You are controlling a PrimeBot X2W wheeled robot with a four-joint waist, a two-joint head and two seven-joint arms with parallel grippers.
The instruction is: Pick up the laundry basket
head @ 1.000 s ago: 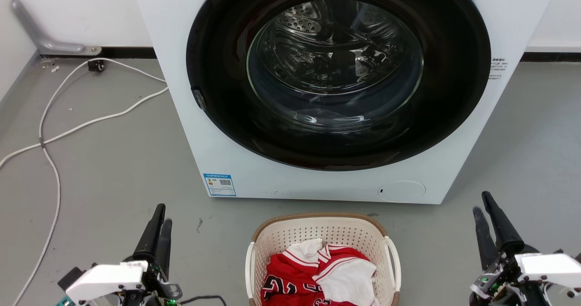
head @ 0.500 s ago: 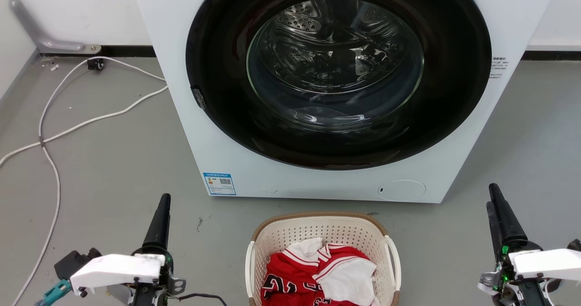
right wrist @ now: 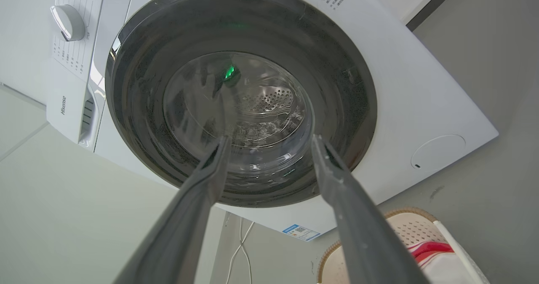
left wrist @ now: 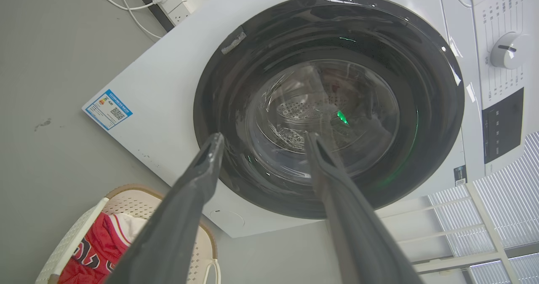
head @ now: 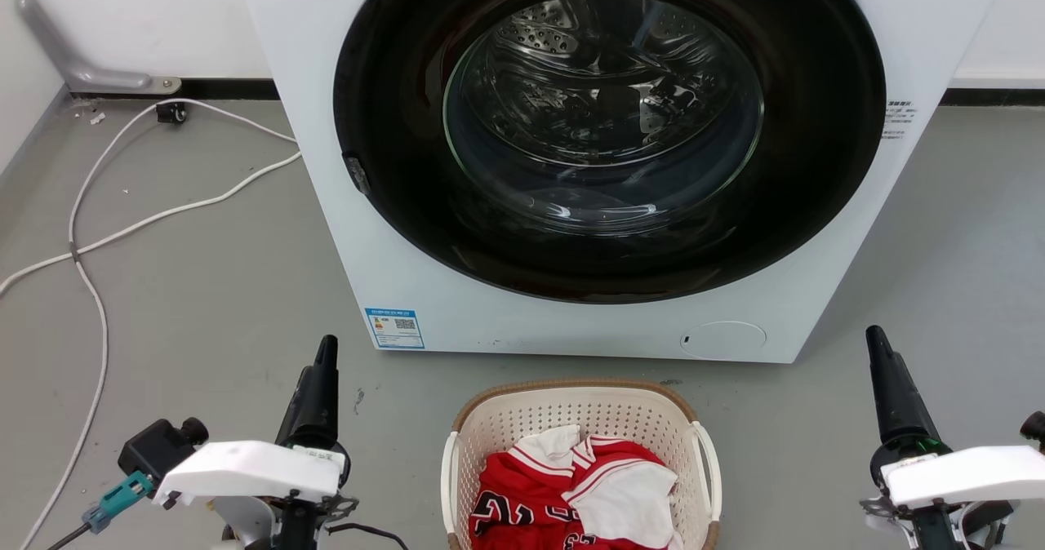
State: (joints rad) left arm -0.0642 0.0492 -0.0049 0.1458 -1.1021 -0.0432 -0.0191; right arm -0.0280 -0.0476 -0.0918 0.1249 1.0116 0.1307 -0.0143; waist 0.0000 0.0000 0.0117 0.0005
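Approaching, seemingly: hovering left gripper [head: 325,352] and right gripper [head: 875,339] with jaws parted, gripping nothing, flanking the laundry basket [head: 571,414] sitting between both, well apart from either. Next, probably swinging inward and down, aligning with the white side handles [head: 709,460] before closing.

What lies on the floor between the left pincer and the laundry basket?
In the head view, bare grey floor with a small dark mark separates the left pincer from the laundry basket.

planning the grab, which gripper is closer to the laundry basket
Left. The left gripper sits to the left of the laundry basket, fairly close; the right gripper is farther out on its right.
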